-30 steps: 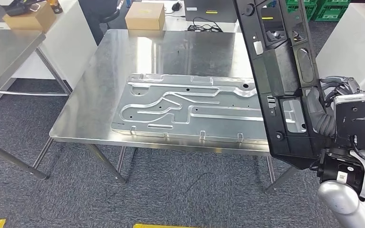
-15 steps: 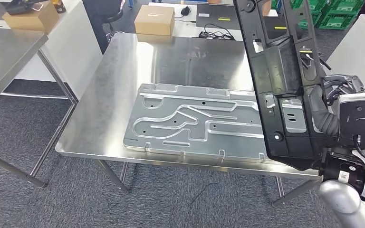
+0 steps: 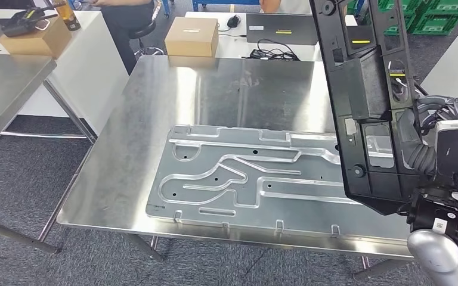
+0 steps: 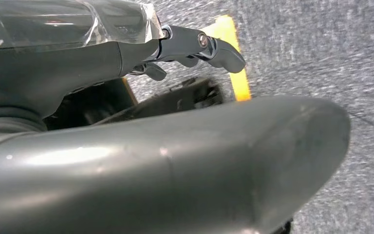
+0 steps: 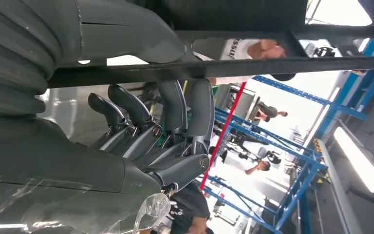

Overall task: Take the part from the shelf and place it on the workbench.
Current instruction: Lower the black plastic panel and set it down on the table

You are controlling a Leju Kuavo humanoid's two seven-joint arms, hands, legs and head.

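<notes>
A long black plastic part [image 3: 364, 101] with several cut-outs stands nearly upright at the right of the head view. My right hand [image 3: 414, 152] grips it near its lower end, over the right edge of the steel workbench [image 3: 155, 119]. In the right wrist view the dark fingers [image 5: 175, 122] wrap around a black bar of the part [image 5: 224, 68]. A large embossed metal plate [image 3: 238, 173] lies flat on the near half of the workbench. My left hand [image 4: 175, 165] hangs over grey carpet, its fingers [image 4: 209, 46] apart from the thumb with nothing in them.
Behind the workbench a white table carries a cardboard box [image 3: 191, 36] and a dark laptop [image 3: 280, 27]. A second steel table [image 3: 6, 77] stands at the left, with another box [image 3: 36, 36] behind it. Green crates [image 3: 435, 15] sit far right. People [image 5: 268, 114] stand in the background.
The whole picture has shifted: the camera has come closer to the workbench, which now sits lower and larger. The black part stays in my right hand.
</notes>
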